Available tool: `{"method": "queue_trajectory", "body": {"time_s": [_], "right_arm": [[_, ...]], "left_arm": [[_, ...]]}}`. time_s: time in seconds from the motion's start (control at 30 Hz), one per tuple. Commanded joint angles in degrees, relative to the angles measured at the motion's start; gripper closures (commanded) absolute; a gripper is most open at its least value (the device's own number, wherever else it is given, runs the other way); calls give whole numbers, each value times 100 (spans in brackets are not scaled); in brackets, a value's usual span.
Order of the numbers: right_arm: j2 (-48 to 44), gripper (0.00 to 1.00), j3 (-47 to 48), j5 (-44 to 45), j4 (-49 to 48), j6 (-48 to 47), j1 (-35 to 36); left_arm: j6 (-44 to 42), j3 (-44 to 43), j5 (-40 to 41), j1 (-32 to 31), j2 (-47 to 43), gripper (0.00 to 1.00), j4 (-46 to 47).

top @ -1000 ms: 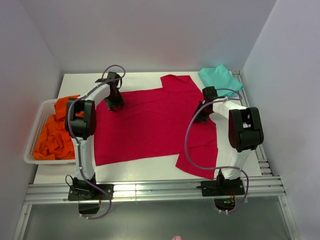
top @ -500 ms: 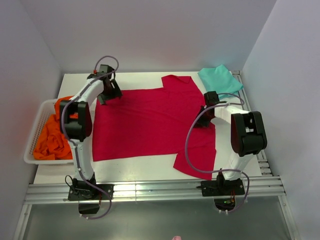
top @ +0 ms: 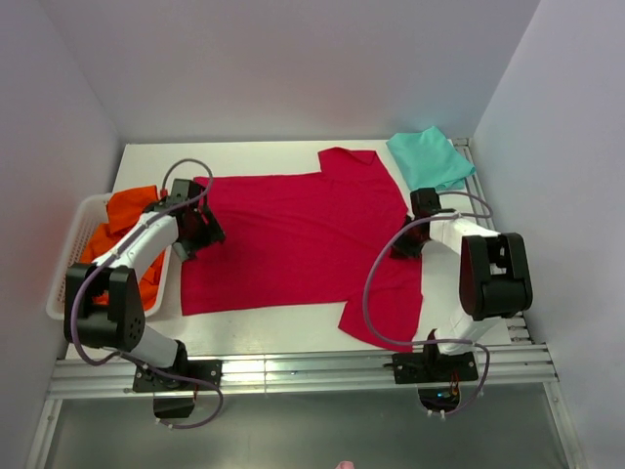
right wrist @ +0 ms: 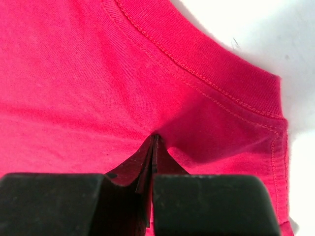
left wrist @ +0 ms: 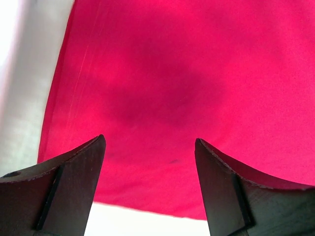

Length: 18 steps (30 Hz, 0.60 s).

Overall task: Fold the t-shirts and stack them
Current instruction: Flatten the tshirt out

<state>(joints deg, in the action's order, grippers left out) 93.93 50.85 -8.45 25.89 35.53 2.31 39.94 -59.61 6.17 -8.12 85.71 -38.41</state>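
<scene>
The crimson-red t-shirt lies spread flat across the middle of the table. My left gripper is open just above the shirt's left edge. In the left wrist view the red cloth fills the gap between the spread fingers of this gripper, with white table below. My right gripper is shut on a pinch of the red shirt beside its ribbed collar, and the cloth puckers at the fingertips of this gripper. The teal-green t-shirt lies folded at the far right corner.
A white slatted basket at the left table edge holds bright orange garments, close to my left arm. Walls close in on the left, back and right. A metal rail runs along the near edge.
My left arm has swung from the shirt's far-left corner down along its left edge toward the near side. The right gripper has shifted slightly right, still pinching the shirt, which now lies flatter.
</scene>
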Motion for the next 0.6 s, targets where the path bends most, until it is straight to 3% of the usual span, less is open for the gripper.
{"method": "queue_trajectory", "body": {"time_s": [0.0, 0.2, 0.37, 0.57], "right_arm": [[-356, 100, -486, 239, 162, 33, -64], [-1164, 100, -1076, 475, 311, 165, -90], [-1719, 100, -1577, 590, 426, 314, -178], [-2159, 100, -1657, 739, 724, 516, -187]], "left_arm": [[189, 169, -222, -23, -423, 21, 71], [242, 626, -362, -155, -644, 24, -79], [347, 1021, -354, -383, -573, 35, -87], [628, 1189, -441, -708, -556, 40, -210]]}}
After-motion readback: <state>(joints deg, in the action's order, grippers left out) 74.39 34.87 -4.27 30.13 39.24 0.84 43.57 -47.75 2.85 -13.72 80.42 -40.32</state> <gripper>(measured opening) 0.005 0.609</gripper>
